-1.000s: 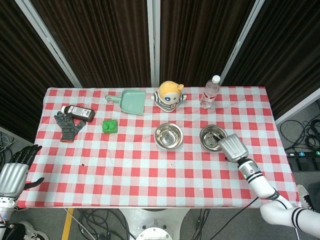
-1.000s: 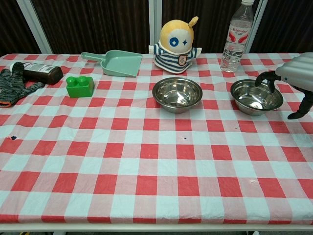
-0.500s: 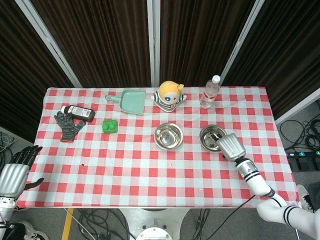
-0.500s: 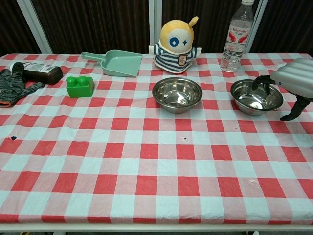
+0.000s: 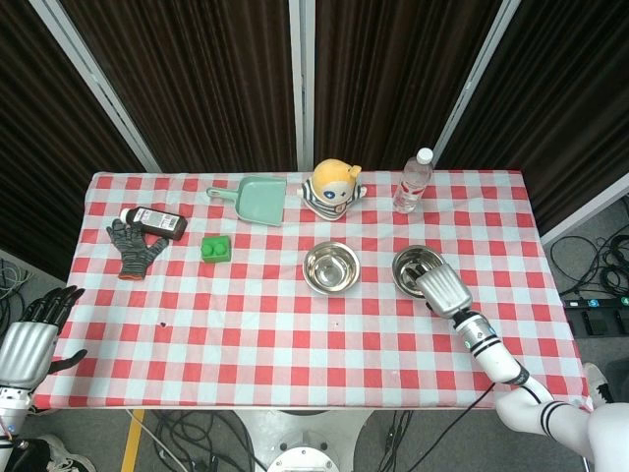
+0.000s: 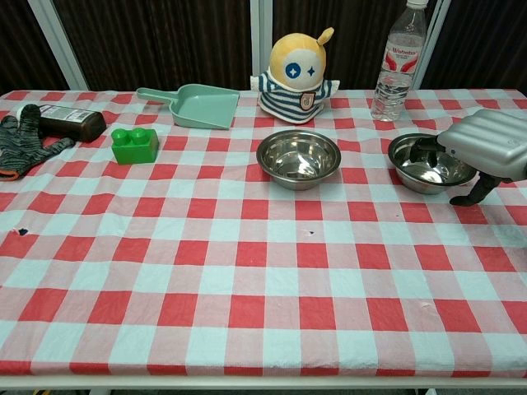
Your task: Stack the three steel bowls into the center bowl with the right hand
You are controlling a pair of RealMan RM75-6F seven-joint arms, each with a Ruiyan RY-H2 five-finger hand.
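A steel bowl (image 5: 331,267) (image 6: 298,156) stands at the middle of the checked table. To its right stands a second steel bowl (image 5: 411,264) (image 6: 420,169); I cannot tell whether another is nested in it. My right hand (image 5: 444,291) (image 6: 486,152) hangs over that bowl's near right rim, its fingers (image 6: 424,148) dipping inside and the thumb (image 6: 465,196) down outside the rim by the cloth. The bowl rests on the table. My left hand (image 5: 29,334) hovers off the table's left edge with its fingers apart, holding nothing.
Along the back are a green dustpan (image 5: 257,200), a yellow doll (image 5: 332,189) and a water bottle (image 5: 413,181). A green block (image 5: 216,249), a grey glove (image 5: 133,246) and a dark bottle (image 5: 154,222) lie at the left.
My right hand has slid left and lower onto the right bowl, so its fingers now reach inside the rim. The bowls and the left hand have not moved.
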